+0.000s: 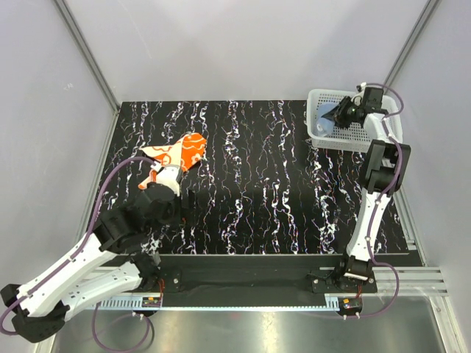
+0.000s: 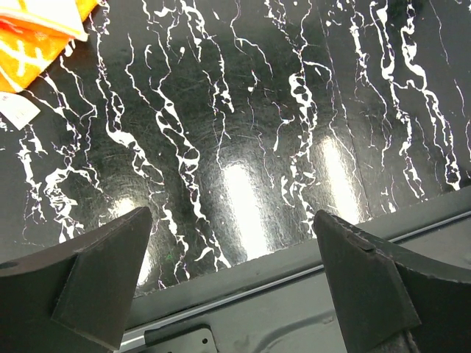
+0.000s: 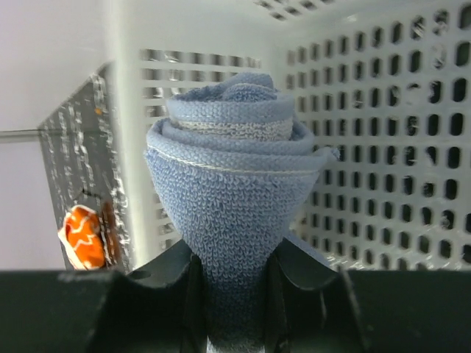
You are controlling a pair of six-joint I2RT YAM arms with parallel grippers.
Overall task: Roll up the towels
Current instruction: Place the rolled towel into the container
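The orange towel (image 1: 180, 152) with a white pattern lies loosely folded on the black marbled table at the back left. It also shows at the top left corner of the left wrist view (image 2: 33, 40) and small in the right wrist view (image 3: 83, 237). My left gripper (image 1: 187, 204) is open and empty, just near of that towel and apart from it, over bare table (image 2: 232, 283). The light blue towel (image 3: 232, 176), rolled into a cone, is pinched at its narrow end by my right gripper (image 3: 234, 294), which holds it inside the white mesh basket (image 1: 321, 138).
The basket stands at the table's back right corner; its perforated walls (image 3: 383, 147) close in round the blue towel. The table's near edge and a metal rail (image 2: 243, 290) run just below my left fingers. Grey walls enclose the table.
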